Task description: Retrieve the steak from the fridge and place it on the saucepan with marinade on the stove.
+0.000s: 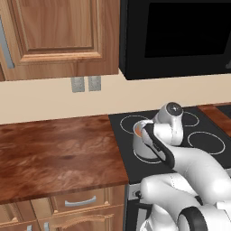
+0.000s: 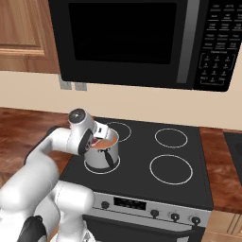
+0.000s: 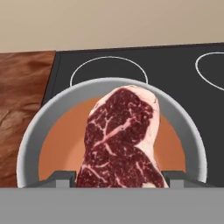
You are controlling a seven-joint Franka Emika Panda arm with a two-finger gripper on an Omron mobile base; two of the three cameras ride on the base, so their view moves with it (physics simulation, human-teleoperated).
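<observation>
Steak (image 3: 122, 140) over marinade (image 3: 61, 144), microwave (image 2: 142, 42) above.

The saucepan (image 2: 101, 157) stands on the stove (image 2: 189, 189), on the burner at 7 o'clock of the four. The marinade (image 3: 61, 144) lies in it. The steak (image 3: 120, 140) hangs between the fingers (image 3: 59, 178), over the saucepan's middle, its far end toward 12 o'clock. The counter (image 1: 54, 153) adjoins the stove at 9 o'clock. The microwave (image 2: 142, 42) hangs above the stove.

Beige wall (image 1: 45, 101), wooden cabinets (image 1: 58, 31), black microwave (image 2: 137, 40), wood counter (image 1: 54, 153).
</observation>
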